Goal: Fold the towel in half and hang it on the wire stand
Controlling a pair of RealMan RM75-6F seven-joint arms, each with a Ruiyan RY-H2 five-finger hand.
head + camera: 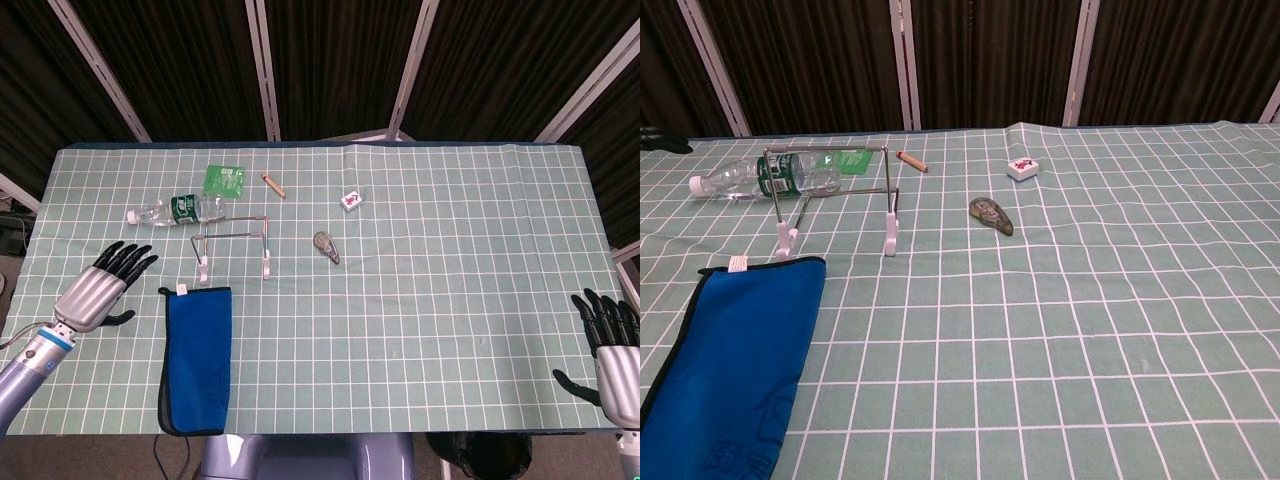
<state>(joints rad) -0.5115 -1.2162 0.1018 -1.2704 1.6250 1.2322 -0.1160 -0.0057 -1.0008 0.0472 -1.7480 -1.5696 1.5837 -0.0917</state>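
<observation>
A blue towel lies folded lengthwise near the table's front left edge, with a small white tag at its far corner; the chest view shows the towel at lower left. Just beyond it stands the wire stand, upright on white feet, seen in the chest view as the wire stand. My left hand hovers open, left of the towel and apart from it. My right hand is open at the table's front right corner, holding nothing.
A plastic bottle lies behind the stand, with a green packet and a brown stick further back. A small white box and a grey tape dispenser sit near the middle.
</observation>
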